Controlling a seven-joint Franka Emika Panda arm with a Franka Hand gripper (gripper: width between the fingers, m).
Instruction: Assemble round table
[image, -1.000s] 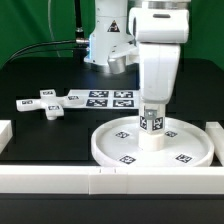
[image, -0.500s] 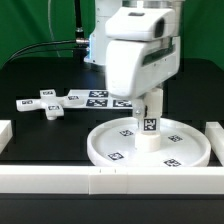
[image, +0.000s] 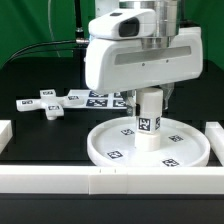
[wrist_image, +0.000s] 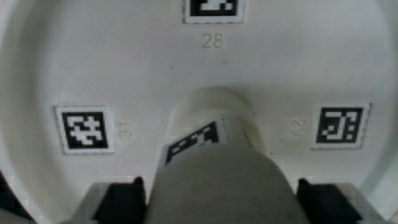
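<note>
My hand (image: 150, 92) is clasping the cylinder leg (image: 148, 125) from directly above, its long axis standing upright at the round disc's (image: 104, 152) centre.

- exterior view: bright, even light; low-res and soft overall.
- white arm housing (image: 135, 62) is nearly blown out, with little surface detail; tabletop (image: 40, 140) is crushed to flat black.
- faint soft-edged shadow on the disc (image: 196, 143) under the arm.
- wrist view: dimmer, grey cast, darker toward the lower corners.
- leg (wrist_image: 217, 160) is close to the lens and blurred; tags (wrist_image: 86, 130) are sharper, but their edges are still fuzzy.
</note>
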